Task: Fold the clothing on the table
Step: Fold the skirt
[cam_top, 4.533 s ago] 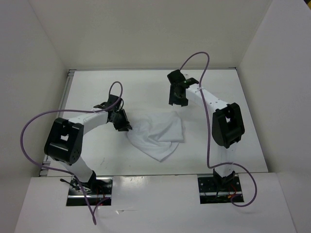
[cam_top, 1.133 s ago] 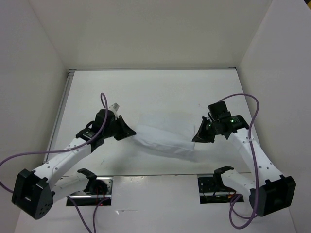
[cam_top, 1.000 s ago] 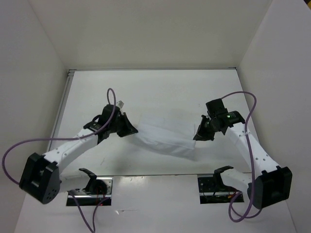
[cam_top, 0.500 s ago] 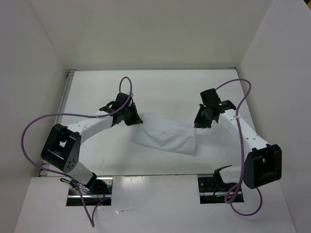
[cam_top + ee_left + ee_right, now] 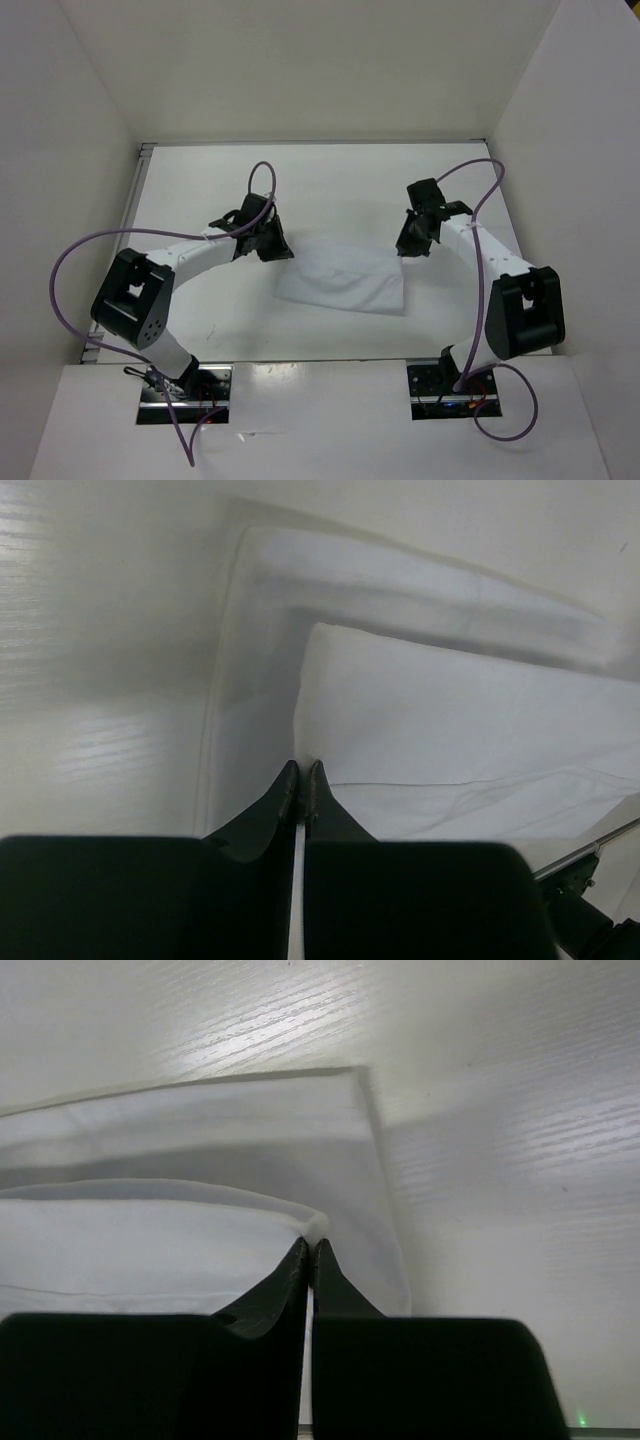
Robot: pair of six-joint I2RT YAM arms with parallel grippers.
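Note:
The clothing is a plain white cloth lying as a wide band in the middle of the table. My left gripper is shut on its far-left corner, and my right gripper is shut on its far-right corner. In the left wrist view the black fingertips of the left gripper pinch a corner of the upper layer of the clothing, with a lower layer spread beyond it. Seen from the right wrist, the right gripper pinches the raised corner of the clothing over a flat lower layer.
White walls close the table in at the back and on both sides. A metal rail runs along the left edge. Purple cables loop off both arms. The arm bases sit at the near edge.
Both grippers, still shut on the cloth's corners, have moved from the near side toward the far side, carrying the upper layer over the lower one. The cloth, crumpled a few seconds ago, is now drawn out between them.

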